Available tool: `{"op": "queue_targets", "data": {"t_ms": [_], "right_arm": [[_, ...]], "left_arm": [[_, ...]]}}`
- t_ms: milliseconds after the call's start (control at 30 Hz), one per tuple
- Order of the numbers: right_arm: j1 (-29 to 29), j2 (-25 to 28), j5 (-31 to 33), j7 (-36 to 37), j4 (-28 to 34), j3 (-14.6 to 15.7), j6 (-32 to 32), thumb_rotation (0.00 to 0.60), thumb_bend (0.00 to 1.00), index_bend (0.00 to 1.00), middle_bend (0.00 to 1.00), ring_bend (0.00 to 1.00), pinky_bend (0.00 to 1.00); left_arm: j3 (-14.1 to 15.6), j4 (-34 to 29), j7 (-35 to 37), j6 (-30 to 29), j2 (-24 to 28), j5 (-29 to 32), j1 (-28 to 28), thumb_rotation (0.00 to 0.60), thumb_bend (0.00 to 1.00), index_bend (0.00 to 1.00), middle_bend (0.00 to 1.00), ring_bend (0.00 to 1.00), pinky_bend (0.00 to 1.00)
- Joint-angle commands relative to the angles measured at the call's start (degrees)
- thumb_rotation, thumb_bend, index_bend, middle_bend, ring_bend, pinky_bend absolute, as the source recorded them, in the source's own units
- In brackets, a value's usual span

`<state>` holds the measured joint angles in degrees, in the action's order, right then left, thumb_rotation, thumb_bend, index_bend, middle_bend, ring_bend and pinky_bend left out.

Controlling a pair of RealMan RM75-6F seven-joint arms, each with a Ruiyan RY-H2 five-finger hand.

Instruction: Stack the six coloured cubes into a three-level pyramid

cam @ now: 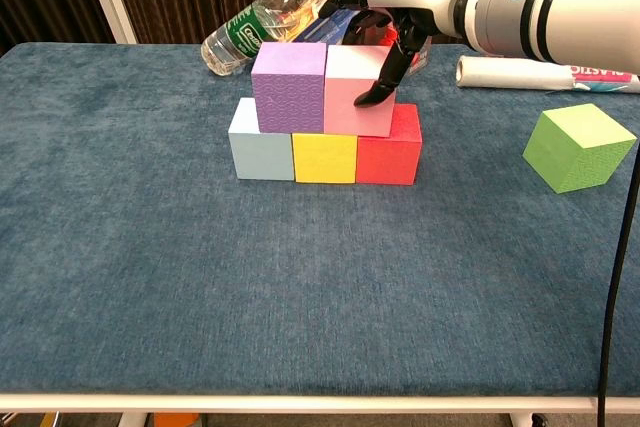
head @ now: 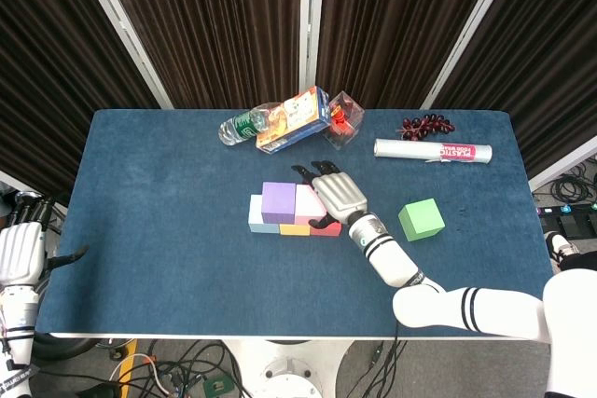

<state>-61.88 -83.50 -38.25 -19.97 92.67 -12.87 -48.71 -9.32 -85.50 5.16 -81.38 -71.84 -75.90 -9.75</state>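
— Where do the cubes stand?

— Mid-table [head: 149, 193], in two levels. Bottom row, touching side by side: pale blue cube [cam: 260, 150], yellow cube [cam: 324, 158], red cube [cam: 388, 152]. On top sit the purple cube [cam: 289, 85] and the pink cube [cam: 358, 90], flush against each other. The green cube [cam: 580, 147] lies alone, well apart to the right, turned at an angle.

— And the right hand?

— The right hand [cam: 395, 9] reaches over the pink cube from the far right side. Its fingers are apart and hold nothing; one dark fingertip [cam: 368, 98] touches the pink cube's front face near the lower edge, just above the red cube.

— The left hand?

— The left hand [head: 20, 251] shows only in the head view, off the table's left edge, low beside it. It holds nothing; whether its fingers are spread or curled I cannot tell.

— Anything else on the table?

— Along the far edge: a water bottle [head: 244, 125] on its side, an orange box [head: 295, 119], a clear box [head: 344, 118], dark grapes [head: 426, 124], and a white roll [head: 432, 150].
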Motion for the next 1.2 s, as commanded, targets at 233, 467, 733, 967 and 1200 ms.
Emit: {"op": "queue_targets", "data": {"t_ms": [233, 467, 733, 967, 1200], "right_arm": [[0.3, -0.2, -0.6, 0.4, -0.1, 0.0, -0.1, 0.6, 0.15, 0.0, 0.28, 0.0, 0.0], [0.9, 0.1, -1.4, 0.7, 0.4, -0.1, -0.7, 0.6, 0.15, 0.0, 0.3, 0.0, 0.0], [1.1, 0.0, -1.9, 0.5, 0.7, 0.0, -0.9, 0.6, 0.15, 0.0, 0.3, 0.0, 0.0], [0.8, -0.4, -1.5, -0.3, 0.6, 0.0, -1.0, 0.6, 0.15, 0.0, 0.3, 0.0, 0.0], [0.5, -0.9, -1.0, -0.8, 0.2, -0.2, -1.1, 0.6, 0.15, 0.0, 0.3, 0.0, 0.0]], "left_arm": [[0.0, -0.2, -0.2, -0.1, 0.0, -0.1, 0.1, 0.6, 0.09, 0.15, 0.16, 0.13, 0.12], [0.0, -0.2, -0.2, -0.1, 0.1, -0.2, 0.0, 0.6, 0.09, 0.15, 0.16, 0.13, 0.12], [0.0, -0.2, -0.3, 0.1, 0.1, -0.2, -0.1, 0.6, 0.09, 0.15, 0.16, 0.13, 0.12], [0.1, -0.2, 0.0, 0.1, 0.1, -0.2, 0.2, 0.6, 0.09, 0.15, 0.16, 0.13, 0.12], [0.1, 0.0, 0.4, 0.2, 0.1, -0.2, 0.2, 0.6, 0.09, 0.15, 0.16, 0.13, 0.12]]}}
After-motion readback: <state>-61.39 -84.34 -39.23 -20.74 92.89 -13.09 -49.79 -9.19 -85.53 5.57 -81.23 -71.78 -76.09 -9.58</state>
